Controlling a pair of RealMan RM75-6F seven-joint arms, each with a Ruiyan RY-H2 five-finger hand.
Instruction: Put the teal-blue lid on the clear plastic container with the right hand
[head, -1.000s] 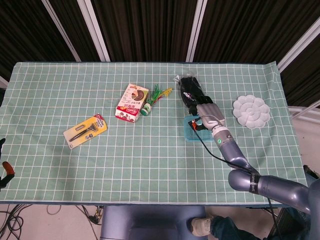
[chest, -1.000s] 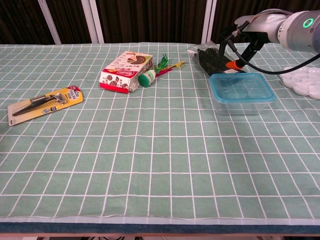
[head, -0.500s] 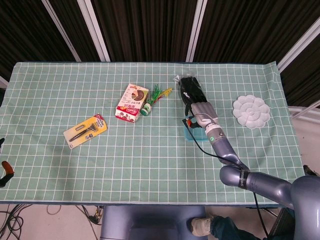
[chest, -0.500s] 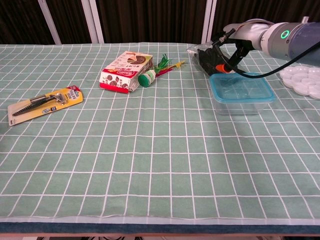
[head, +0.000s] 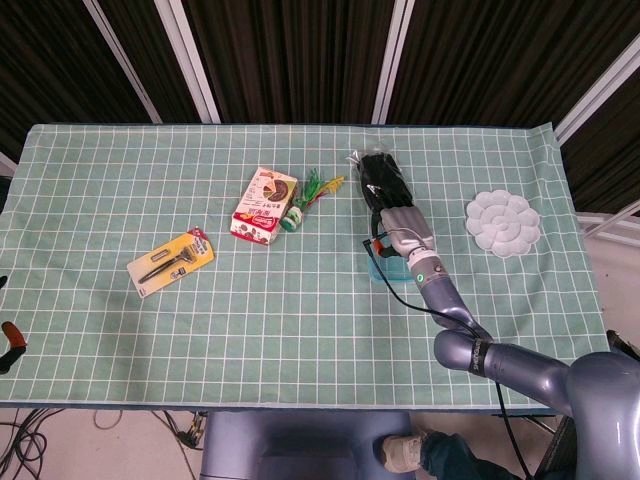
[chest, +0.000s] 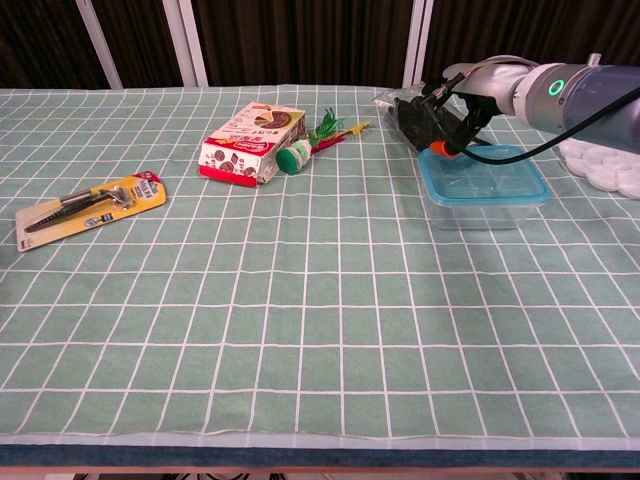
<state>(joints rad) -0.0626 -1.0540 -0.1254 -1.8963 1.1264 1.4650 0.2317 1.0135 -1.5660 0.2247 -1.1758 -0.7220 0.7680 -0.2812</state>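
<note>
Snack box (head: 264, 204), packaged tool (head: 171, 261), black bag (head: 382, 177), white palette (head: 502, 223) on tablecloth (head: 120, 190).

We log: lid (chest: 484, 176) on container (chest: 487, 212); right hand (chest: 447, 105) behind it; box (chest: 251, 144) left; palette (head: 503, 223) right.

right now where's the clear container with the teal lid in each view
Head view: container right of centre, mostly hidden under the right robot hand.
Chest view: container upper right, lid on it, robot hand above its far left corner.
Shared landmark: black packet just behind it.
</note>
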